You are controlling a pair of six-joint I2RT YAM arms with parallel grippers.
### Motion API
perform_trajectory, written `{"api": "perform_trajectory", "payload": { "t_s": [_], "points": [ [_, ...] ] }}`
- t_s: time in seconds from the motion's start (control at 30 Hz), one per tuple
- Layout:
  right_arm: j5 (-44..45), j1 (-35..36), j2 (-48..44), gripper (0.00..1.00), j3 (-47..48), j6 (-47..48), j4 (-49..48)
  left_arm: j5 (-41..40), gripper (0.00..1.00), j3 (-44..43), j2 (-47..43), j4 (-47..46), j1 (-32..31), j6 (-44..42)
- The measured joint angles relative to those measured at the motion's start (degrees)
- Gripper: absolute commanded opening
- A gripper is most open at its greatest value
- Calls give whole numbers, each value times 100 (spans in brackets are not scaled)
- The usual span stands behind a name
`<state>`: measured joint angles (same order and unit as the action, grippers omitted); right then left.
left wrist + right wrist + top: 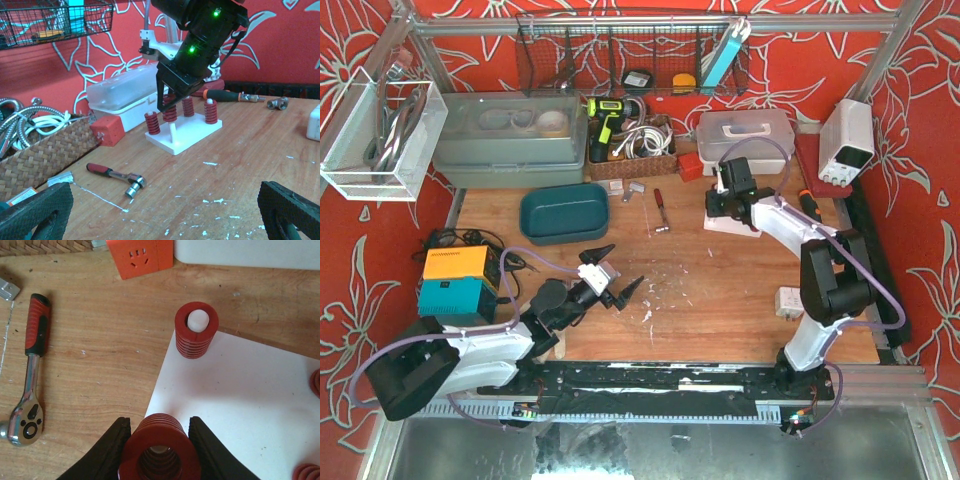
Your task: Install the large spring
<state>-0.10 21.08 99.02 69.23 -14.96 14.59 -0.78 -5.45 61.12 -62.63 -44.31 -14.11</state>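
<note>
The left pincer [620, 268] hovers wide open and empty above the surface [720, 300]. Beyond it lies 1 ratchet [31, 370]. The right pincer [159, 422] is clamped on 1 large spring [159, 452] over the white plate [240, 390], where 3 more springs [152, 122] stand. Behind sits 1 orange block [142, 257]. Any print is too small to read.

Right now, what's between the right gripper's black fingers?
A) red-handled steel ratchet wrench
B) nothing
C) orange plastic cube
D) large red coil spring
D: in the right wrist view the large red coil spring sits pinched between the two fingers of the right gripper, above the white base plate. The red-handled steel ratchet wrench lies apart on the wood.
</note>
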Motion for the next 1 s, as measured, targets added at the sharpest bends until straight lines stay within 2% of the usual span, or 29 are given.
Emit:
{"api": "perform_trajectory", "payload": {
  "t_s": [0.17,0.43,0.63,0.8,1.0],
  "points": [
    [4,0,173,6,0,-26,-17,2,100,0,0,2,0,0],
    [2,0,634,34,33,-59,-33,2,100,0,0,2,0,0],
    [31,0,636,54,120,-63,46,2,100,0,2,2,0,0],
    [155,0,175,68,90,-90,197,-11,100,0,2,7,0,-2],
    [428,0,-1283,83,-472,-35,258,-247,100,-4,-299,328,-2,22]
  ]
}}
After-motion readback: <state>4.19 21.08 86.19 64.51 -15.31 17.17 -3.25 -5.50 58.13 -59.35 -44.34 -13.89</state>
